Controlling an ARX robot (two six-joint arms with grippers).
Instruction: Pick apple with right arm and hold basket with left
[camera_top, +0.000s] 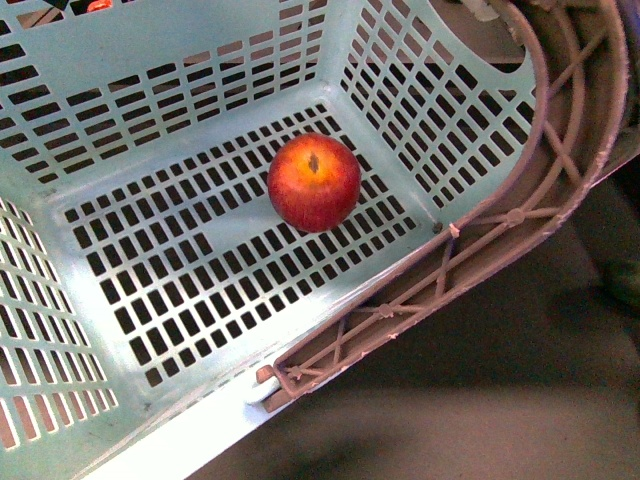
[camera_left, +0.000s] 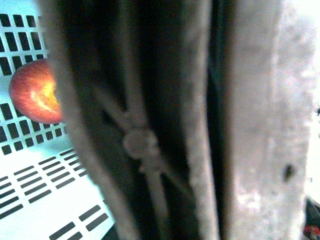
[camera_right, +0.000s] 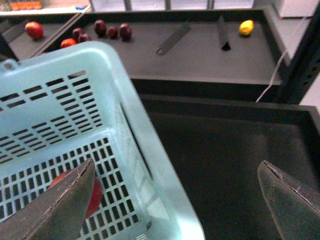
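Note:
The red apple (camera_top: 314, 182), with a yellowish patch round its stem hollow, lies on the slotted floor of the light blue basket (camera_top: 150, 75). The brown ribbed handle (camera_top: 545, 190) arcs along the basket's near right rim, with a white zip tie (camera_top: 453, 231) on it. My left gripper is shut on the handle (camera_left: 145, 145), which fills the left wrist view; the apple (camera_left: 35, 92) shows beside it. My right gripper (camera_right: 176, 172) is open and empty, above the basket's wall (camera_right: 145, 150). One finger (camera_right: 60, 205) partly covers the apple (camera_right: 92, 197); the other finger (camera_right: 290, 200) is outside the basket.
In the right wrist view, a dark tray (camera_right: 235, 165) lies beside the basket. Behind it a dark shelf (camera_right: 200, 55) holds several small dark red fruits (camera_right: 102, 30), a small yellow fruit (camera_right: 246, 27) and a red fruit (camera_right: 34, 30).

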